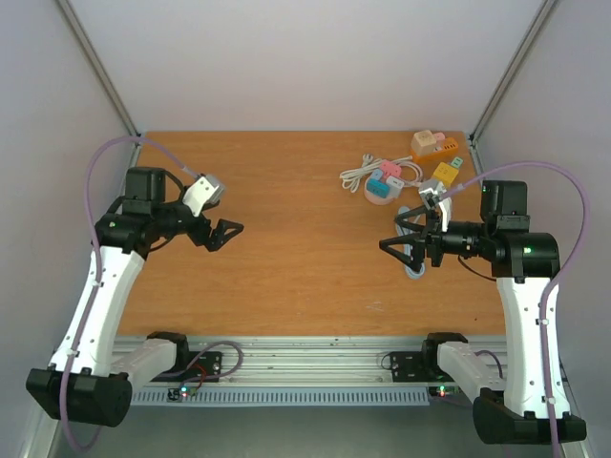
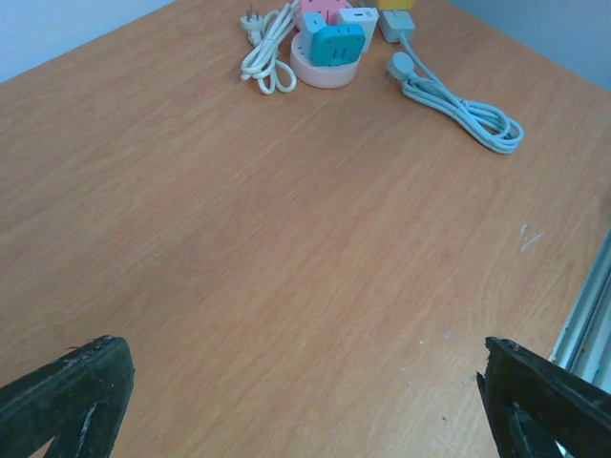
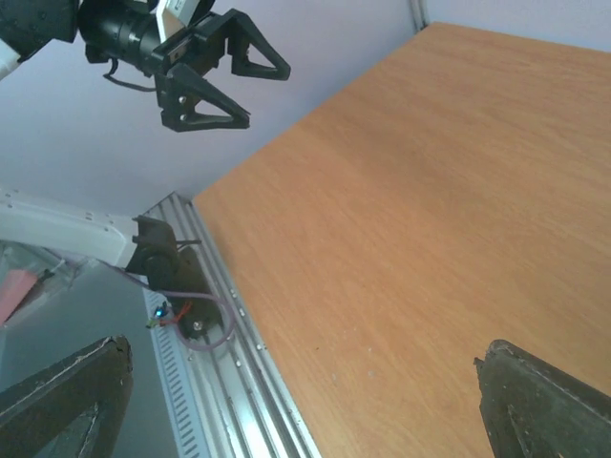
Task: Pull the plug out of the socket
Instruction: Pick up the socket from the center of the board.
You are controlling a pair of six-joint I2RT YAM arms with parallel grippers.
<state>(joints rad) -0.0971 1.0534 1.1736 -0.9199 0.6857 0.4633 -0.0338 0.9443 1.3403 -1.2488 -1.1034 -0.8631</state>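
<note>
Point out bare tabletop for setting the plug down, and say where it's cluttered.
Bare: the wide middle of the table, between the left claw and right claw, plus the far strip left of the white cord. Crowded: the far-right corner, where the round socket, that cord and coloured adapters cluster, with a pale cable trailing under the right claw.
</note>
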